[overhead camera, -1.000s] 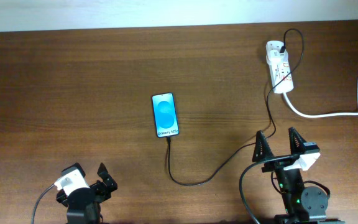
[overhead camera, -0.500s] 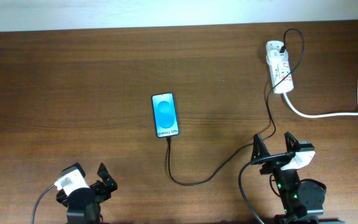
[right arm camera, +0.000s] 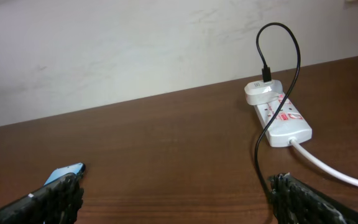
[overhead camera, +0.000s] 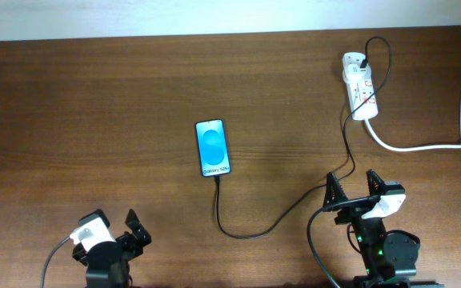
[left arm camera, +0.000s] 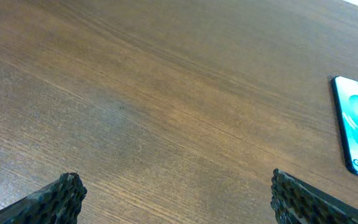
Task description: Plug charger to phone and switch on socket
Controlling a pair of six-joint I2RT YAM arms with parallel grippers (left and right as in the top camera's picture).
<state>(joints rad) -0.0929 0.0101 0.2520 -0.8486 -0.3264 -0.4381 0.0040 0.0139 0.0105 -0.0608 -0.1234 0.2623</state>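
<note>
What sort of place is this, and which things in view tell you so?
Probably an indoor robot test bench: a wooden table against a plain pale wall, two robot arms at its near edge, and a phone, black cable and white power strip.

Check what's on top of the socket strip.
A white adapter sits at the far end of the socket, with the charger cable plugged into it. The outlet beneath is hidden.

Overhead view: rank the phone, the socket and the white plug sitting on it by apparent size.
1. phone, only narrowly: it is wider but shorter than the next, so this is close.
2. socket
3. white plug, clearly the smallest.
</note>
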